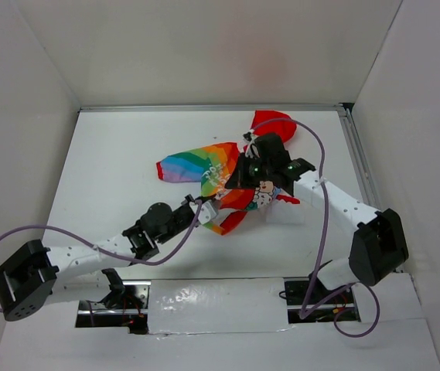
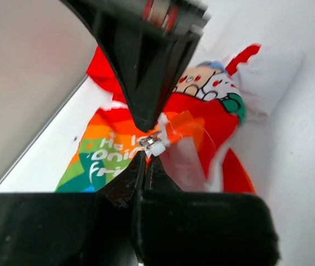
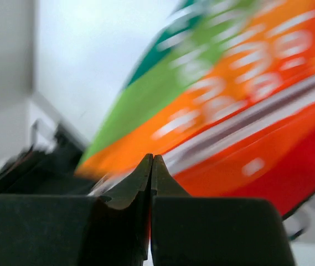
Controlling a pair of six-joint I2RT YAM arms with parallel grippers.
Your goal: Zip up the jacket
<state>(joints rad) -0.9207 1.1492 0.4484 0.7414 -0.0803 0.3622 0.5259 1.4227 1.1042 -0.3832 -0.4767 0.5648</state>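
The jacket (image 1: 212, 166) lies bunched in the middle of the table, rainbow side to the left, red hood (image 1: 274, 122) at the back, white side with the cartoon figure (image 2: 207, 83) to the right. My left gripper (image 1: 208, 207) is shut on the jacket's lower front edge, just under the metal zipper slider (image 2: 153, 145); its own view shows it (image 2: 146, 159) with orange fabric between the jaws. My right gripper (image 1: 239, 184) is shut and points down onto the slider from above (image 2: 146, 124). In its own view it (image 3: 153, 159) sits on the zipper line (image 3: 246, 119).
White walls enclose the table on three sides, with a metal rail (image 1: 204, 108) along the back and another (image 1: 359, 154) on the right. A purple cable (image 1: 324, 193) arcs over the right arm; another (image 1: 49, 232) loops by the left arm.
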